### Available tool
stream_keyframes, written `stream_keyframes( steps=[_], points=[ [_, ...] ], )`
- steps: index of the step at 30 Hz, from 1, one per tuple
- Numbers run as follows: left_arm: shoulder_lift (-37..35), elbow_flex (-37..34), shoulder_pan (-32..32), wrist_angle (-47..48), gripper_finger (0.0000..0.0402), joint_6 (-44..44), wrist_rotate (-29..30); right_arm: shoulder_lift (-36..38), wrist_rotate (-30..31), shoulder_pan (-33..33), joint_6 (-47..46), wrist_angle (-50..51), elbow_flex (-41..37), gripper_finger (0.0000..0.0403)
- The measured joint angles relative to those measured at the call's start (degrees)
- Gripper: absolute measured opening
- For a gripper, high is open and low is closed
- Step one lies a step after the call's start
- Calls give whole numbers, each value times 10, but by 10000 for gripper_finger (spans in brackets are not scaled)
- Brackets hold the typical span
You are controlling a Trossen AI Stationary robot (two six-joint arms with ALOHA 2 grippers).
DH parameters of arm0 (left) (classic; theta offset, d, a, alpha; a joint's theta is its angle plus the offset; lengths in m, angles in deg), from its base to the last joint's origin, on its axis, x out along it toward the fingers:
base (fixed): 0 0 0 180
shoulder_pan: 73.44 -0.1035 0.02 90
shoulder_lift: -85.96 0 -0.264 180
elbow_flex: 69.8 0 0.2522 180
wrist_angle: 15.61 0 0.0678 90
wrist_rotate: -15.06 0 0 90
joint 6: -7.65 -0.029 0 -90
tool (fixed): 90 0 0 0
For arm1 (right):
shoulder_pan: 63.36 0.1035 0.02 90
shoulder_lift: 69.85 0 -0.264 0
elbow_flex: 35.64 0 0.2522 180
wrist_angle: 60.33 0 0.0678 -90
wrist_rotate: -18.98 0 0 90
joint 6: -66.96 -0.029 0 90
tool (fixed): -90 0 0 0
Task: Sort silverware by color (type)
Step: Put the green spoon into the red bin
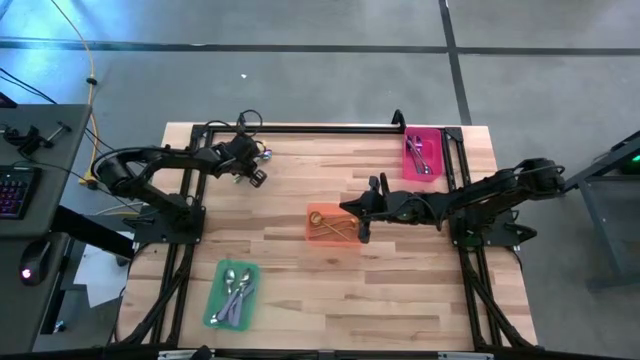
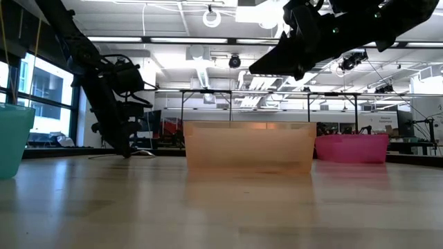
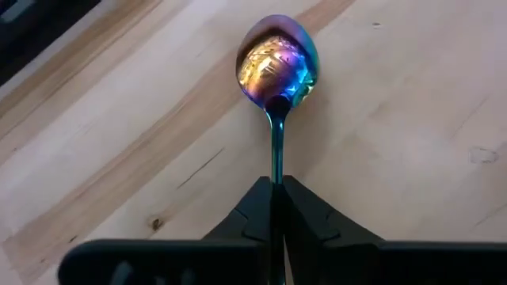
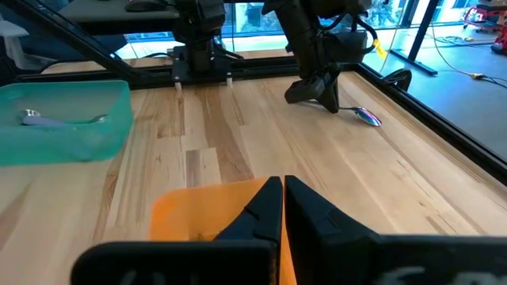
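the left gripper (image 1: 256, 172) is seen low at the far left part of the table (image 1: 400, 290), near the back rail. its fingers (image 3: 261, 207) are pressed together on the slim handle of a rainbow spoon (image 3: 276, 67), just below the bowl. the bowl is turned up and lies on or just above the wood; which of the two cannot be told. in the right wrist view the same spoon (image 4: 366, 115) is seen at the table surface, with the left gripper (image 4: 325, 101) at its handle end.

the right gripper (image 1: 362, 222) is held above the orange tray (image 1: 318, 216) near the table's middle, with its fingers (image 4: 265, 207) closed against each other and nothing between them. in the low view it is seen well above the tray's rim.

gold pieces (image 1: 333, 229) are seen lying in the orange tray. silver pieces (image 1: 236, 297) are gathered in the green tray (image 1: 216, 293) at the front left. a few pieces (image 1: 418, 154) are laid in the pink tray (image 1: 434, 138) at the back right; they are silver too. the three trays are set well apart from one another.
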Motion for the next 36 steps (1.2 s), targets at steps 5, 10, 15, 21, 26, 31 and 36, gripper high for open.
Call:
stream_keyframes(
  steps=[5, 10, 15, 21, 26, 31, 36],
  points=[
    [-21, -2, 1, 18, 7, -7, -26, 0, 0, 0, -9, 4, 0, 0],
    [-70, -9, 2, 18, 4, -4, -115, 0, 10, 7, -6, 18, 0, 0],
    [-143, -54, 10, -45, 3, 29, -197, 0, 36, 22, 6, 18, 0, 0],
    [-213, -162, 55, -344, 3, 157, -300, -9, 45, 21, -50, -43, 0, 3],
    [-214, -229, 130, -623, 2, 238, -296, -68, 44, 23, -29, -163, 11, 36],
    [-212, -229, 207, -723, 2, 241, -273, -156, 30, 10, -28, -193, 82, 100],
    [-212, -200, 261, -731, 1, 213, -257, -240, 5, -2, -24, -192, 185, 162]
  ],
)
